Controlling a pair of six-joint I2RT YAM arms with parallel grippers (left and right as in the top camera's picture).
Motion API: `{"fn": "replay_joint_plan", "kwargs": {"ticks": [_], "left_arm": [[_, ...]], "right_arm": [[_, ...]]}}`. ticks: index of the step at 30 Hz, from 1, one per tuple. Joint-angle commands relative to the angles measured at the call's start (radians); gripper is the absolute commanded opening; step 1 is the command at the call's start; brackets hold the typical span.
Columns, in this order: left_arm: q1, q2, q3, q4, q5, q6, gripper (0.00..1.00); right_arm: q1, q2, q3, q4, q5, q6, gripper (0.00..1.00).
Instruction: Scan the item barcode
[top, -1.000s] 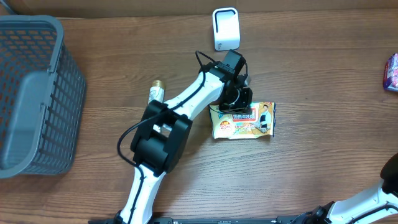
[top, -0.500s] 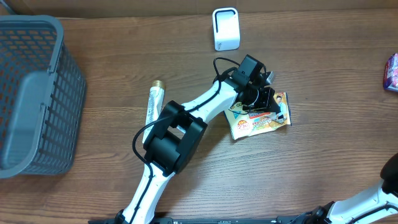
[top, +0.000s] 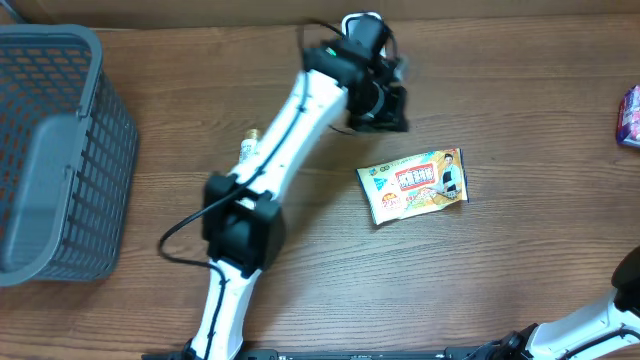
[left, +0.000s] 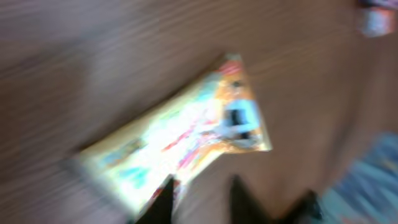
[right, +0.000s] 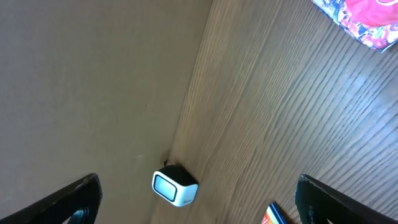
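Left jaws, blurred, stand slightly parted and empty above the bench (top: 520, 100), right jaws gape wide on nothing, and the snack packet (top: 415, 185), yellow-orange with a small pictured figure at one end, lies flat and tilted at the left jaws' five o'clock.

My left arm (top: 290, 130) reaches from the bottom centre of the overhead view to the top centre, where my left gripper (top: 388, 108) shows blurred. Its fingers (left: 165, 199) stand a little apart, nothing between them. My right arm (top: 600, 320) sits in the lower right corner, my right gripper (right: 202, 202) spread wide and empty.
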Motion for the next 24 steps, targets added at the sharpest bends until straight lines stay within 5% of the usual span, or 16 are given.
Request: {"fn": "replay_joint_plan", "kwargs": {"ticks": [1, 20, 24], "left_arm": [[0.048, -0.085, 0.070, -0.114, -0.383, 0.059, 0.95], [0.299, -0.089, 0.056, -0.343, -0.435, 0.059, 1.00], [0.291, -0.089, 0.056, -0.379, -0.281, 0.072, 1.00]], "right_arm": [[-0.001, -0.002, 0.000, 0.001, -0.005, -0.001, 1.00], [-0.001, -0.002, 0.000, 0.006, -0.025, 0.081, 1.00], [0.052, -0.002, -0.008, -0.083, -0.099, -0.071, 1.00]]}}
